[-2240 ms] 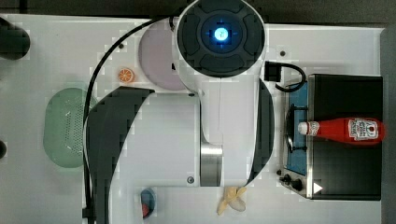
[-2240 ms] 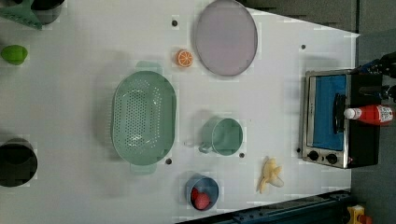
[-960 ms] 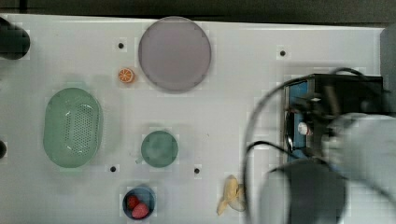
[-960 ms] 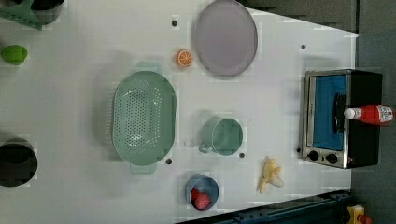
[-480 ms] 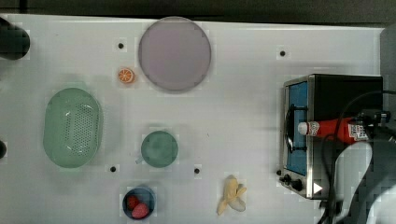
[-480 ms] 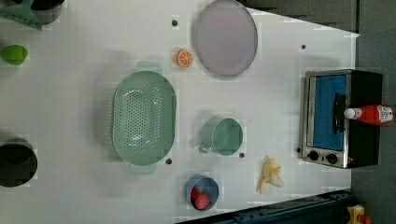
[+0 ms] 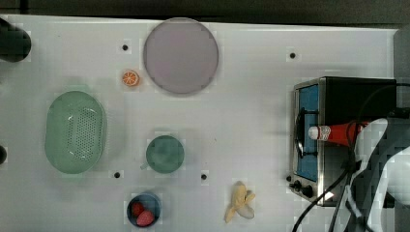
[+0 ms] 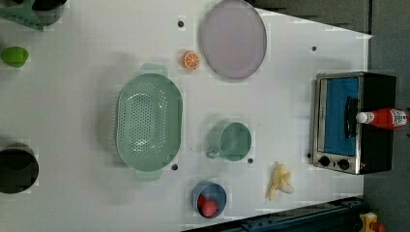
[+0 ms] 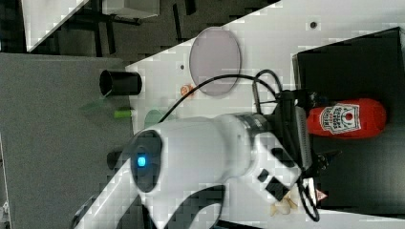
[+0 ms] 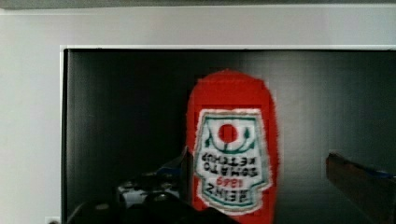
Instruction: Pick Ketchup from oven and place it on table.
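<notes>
While the Ketchup (image 10: 229, 140) is laid flat atop the oven (image 7: 358, 99), it is straddled by the wide-open, empty tool (image 10: 261, 172).

My slim red plastic ketchup bottle (image 7: 338, 133) lies on its side on top of the boxy black-topped toaster oven (image 7: 348, 96), cap toward the door side, between my spread jaws. The oven stands at the top view's right end of the white worktop (image 7: 251, 96). The round grey-lilac plate (image 7: 180, 55) lies toward the top view's upper middle, with the orange slice (image 7: 130, 78) just beside it on the top view's left. The green perforated plastic colander (image 7: 58, 130) sits far to the top view's left. The green mug (image 7: 165, 154) stands mid-worktop. Below it in the top view is the small blue bowl (image 7: 129, 208) holding red fruit, with the peeled banana (image 7: 240, 201) between bowl and oven.
</notes>
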Robot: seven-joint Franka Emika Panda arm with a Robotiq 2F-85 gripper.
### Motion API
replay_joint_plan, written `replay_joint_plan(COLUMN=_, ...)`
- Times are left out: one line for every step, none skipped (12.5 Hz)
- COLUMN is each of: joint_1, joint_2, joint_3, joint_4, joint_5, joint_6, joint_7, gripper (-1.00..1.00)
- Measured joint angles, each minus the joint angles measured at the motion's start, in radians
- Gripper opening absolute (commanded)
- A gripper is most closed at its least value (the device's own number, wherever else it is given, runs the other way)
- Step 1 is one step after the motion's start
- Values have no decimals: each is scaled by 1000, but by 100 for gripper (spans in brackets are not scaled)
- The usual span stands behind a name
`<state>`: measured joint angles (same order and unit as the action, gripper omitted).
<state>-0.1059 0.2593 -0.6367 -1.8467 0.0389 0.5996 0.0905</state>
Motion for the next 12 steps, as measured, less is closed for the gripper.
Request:
replay_joint_plan(joint_1=-3, joint_2=20, joint_3=0, joint_4=0, joint_5=45, joint_6=4, joint_7=0, gripper=100)
replay_joint_plan(joint_1=-12, joint_2=29, joint_3=13, joint_4=-1, joint_5=67, joint_6=4, joint_7=0, gripper=100)
replay_joint_plan(joint_1=-19, joint_2=34, joint_3=28, joint_4=-9, joint_5=96, joint_6=4, joint_7=-1, gripper=100)
replay_joint_plan(joint_1=-19, joint_2=39, joint_3=34, joint_4=-10, joint_5=112, joint_6=4, joint_7=1, gripper=100)
replay_joint_plan(joint_1=-20, joint_2=45, joint_3=37, joint_4=-4, joint_5=112, joint_6=5, joint_7=4, gripper=100)
replay_joint_plan(joint_1=-15, joint_2=49, joint_3=36, joint_4=-4, joint_5=110, joint_6=7, joint_7=4, gripper=100)
replay_joint_plan(joint_1=-9, joint_2=60, joint_3=28, joint_4=-3, joint_5=107, joint_6=22, joint_7=5, gripper=100)
replay_joint_plan(joint_1=-9, joint_2=71, joint_3=25, joint_4=-3, joint_5=108, joint_6=37, joint_7=5, gripper=100)
replay_joint_plan(joint_1=-14, joint_2=76, joint_3=25, joint_4=-10, joint_5=122, joint_6=35, joint_7=4, gripper=100)
replay_joint_plan(joint_1=-19, joint_2=80, joint_3=24, joint_4=-26, joint_5=145, joint_6=40, joint_7=4, gripper=92)
replay_joint_plan(joint_1=-19, joint_2=97, joint_3=15, joint_4=-36, joint_5=140, joint_6=48, joint_7=4, gripper=68)
replay_joint_plan(joint_1=-32, joint_2=121, joint_3=19, joint_4=-32, joint_5=137, joint_6=55, joint_7=4, gripper=43)
